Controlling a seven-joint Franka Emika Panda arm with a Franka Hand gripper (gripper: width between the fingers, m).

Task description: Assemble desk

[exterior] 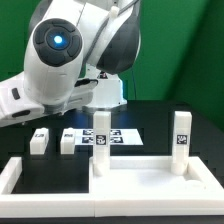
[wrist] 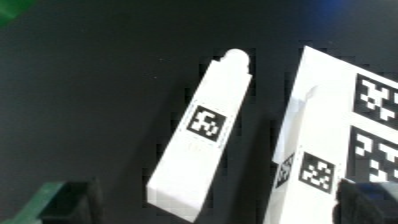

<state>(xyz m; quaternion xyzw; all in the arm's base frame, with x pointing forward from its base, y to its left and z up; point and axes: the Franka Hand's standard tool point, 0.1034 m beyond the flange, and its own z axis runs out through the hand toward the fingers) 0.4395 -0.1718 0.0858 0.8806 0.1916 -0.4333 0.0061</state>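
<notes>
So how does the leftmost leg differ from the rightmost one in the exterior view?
The leftmost leg shows low and squat on the black table; the rightmost leg stands tall and upright. The leftmost leg sits loose, apart from the desk top; the rightmost leg rises from the desk top's far edge. Both are white with a black-and-white tag.

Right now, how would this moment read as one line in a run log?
gripper: open, empty, over loose legs | desk top: carries two upright legs | loose legs: two, beside marker board
</notes>
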